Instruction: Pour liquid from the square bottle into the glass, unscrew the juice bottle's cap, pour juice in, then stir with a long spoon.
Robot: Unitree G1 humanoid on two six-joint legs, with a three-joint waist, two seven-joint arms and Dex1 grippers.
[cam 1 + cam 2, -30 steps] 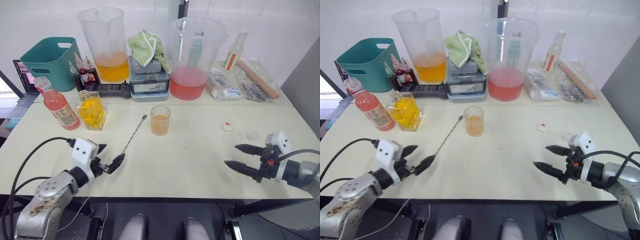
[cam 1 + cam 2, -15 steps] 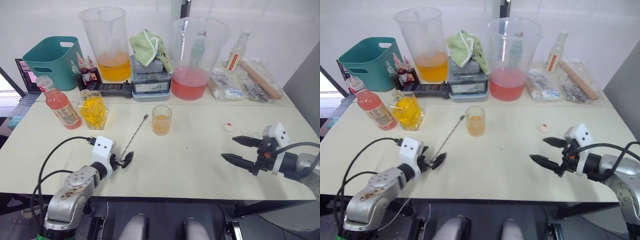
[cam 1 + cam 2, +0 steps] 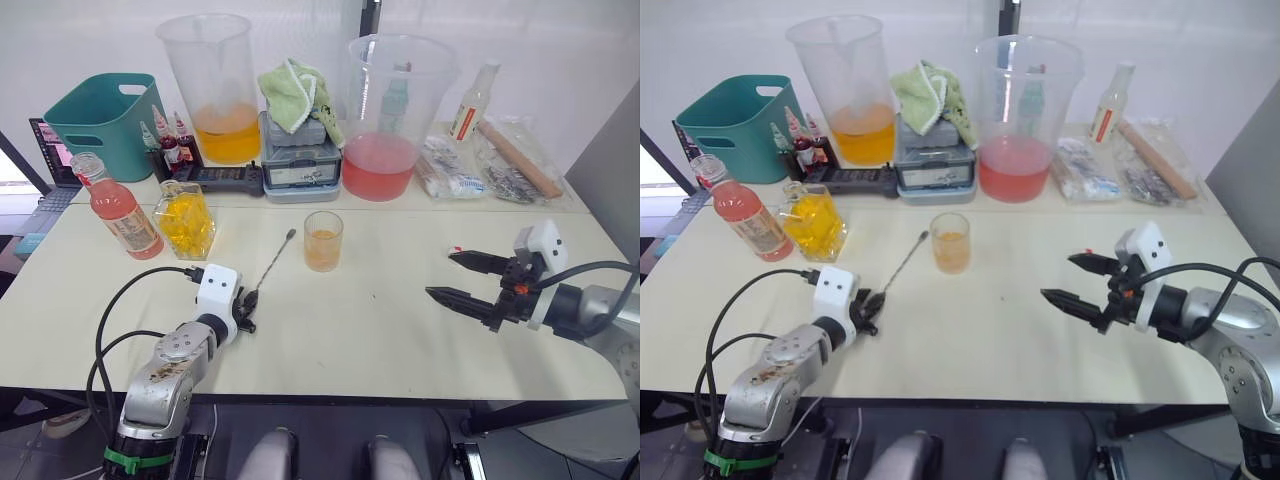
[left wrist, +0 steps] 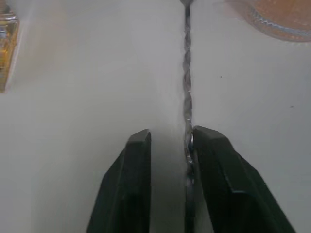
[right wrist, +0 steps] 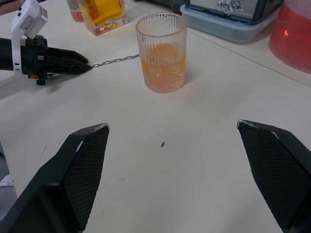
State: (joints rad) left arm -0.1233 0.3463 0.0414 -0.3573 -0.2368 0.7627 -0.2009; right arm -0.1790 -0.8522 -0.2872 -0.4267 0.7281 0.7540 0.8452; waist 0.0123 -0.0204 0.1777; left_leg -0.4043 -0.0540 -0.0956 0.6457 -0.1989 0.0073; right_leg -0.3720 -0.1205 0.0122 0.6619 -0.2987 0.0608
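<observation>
Reaching forward low over the worktop (image 3: 400, 330), the left arm lies almost flat with its end effector (image 3: 246, 304) at the near end of the long spoon (image 3: 271, 270). In the left wrist view its two black fingers (image 4: 131, 189) stand a little apart, with a narrow gap between them; the spoon's twisted stem runs along the inner face of one finger and touches it, while the other finger stays clear of the stem, so nothing is clamped. The spoon lies flat on the worktop, slanting away from this end effector toward the glass (image 3: 322, 240), its far end just beside the glass.

The right arm comes in from the right side, its forearm held above the worktop and its end effector (image 3: 458, 277) pointing toward the middle. Its fingers (image 5: 77, 170) are spread wide and hold nothing. The glass, partly full of orange liquid, stands upright well apart from it, between the two end effectors and further back.

The square bottle (image 3: 184, 219) with yellow-orange liquid stands upright behind the left end effector, and the juice bottle (image 3: 116, 208) stands just beside it on the left, uncapped. The cap (image 3: 456, 250) lies on the worktop by the right end effector's upper finger.
</observation>
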